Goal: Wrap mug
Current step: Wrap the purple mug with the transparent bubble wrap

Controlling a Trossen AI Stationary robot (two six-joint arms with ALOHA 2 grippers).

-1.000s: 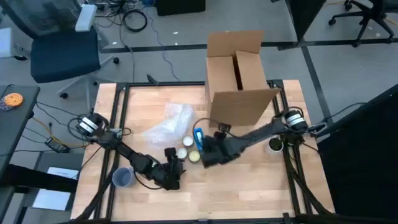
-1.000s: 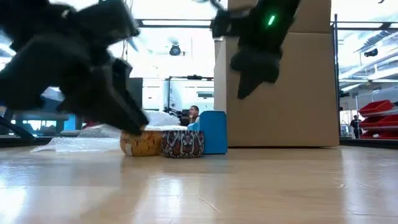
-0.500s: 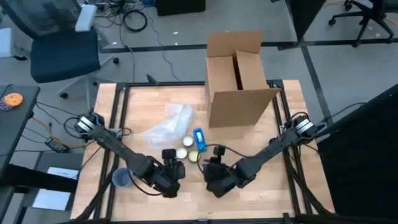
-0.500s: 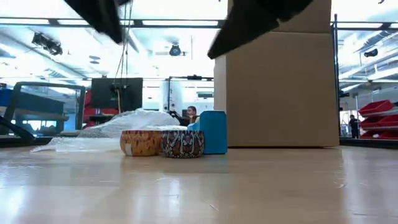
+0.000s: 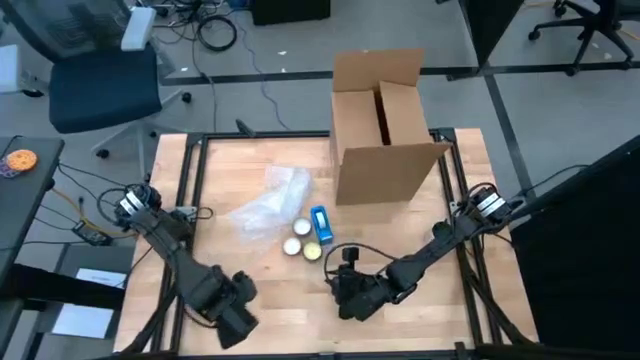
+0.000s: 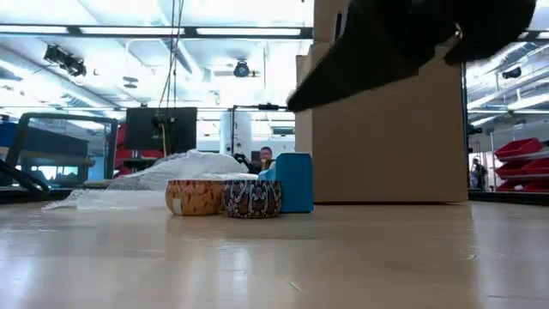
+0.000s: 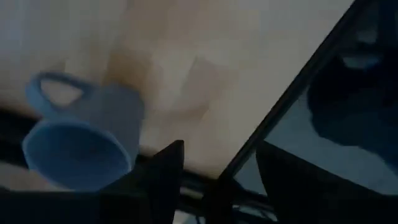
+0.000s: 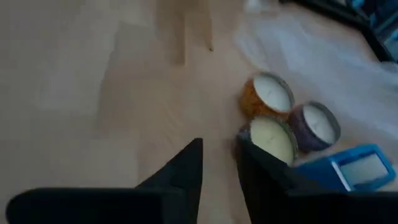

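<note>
Where the light wooden tabletop (image 5: 400,220) meets its black metal frame, grey floor begins, with a blue office chair (image 5: 100,85) beyond the far left corner. An open brown cardboard box (image 5: 385,125) stands at the far edge; beside it lies a sheet of clear bubble wrap (image 5: 270,205). Three small round candle tins (image 8: 283,118) cluster just beside a blue rectangular box (image 5: 321,223).

The low view shows a bright hall behind the table, with a seated person far off. A dark arm cuts across its upper right.

The left gripper (image 7: 214,168) hangs over the near left table edge, fingers apart, holding nothing. The right gripper (image 8: 217,165) sits near the table's middle front, fingers slightly apart, empty.

The blue ceramic mug (image 7: 84,134) appears blurred in the left wrist view, resting on the wood by the frame, handle visible; in the high view the left arm hides it.
</note>
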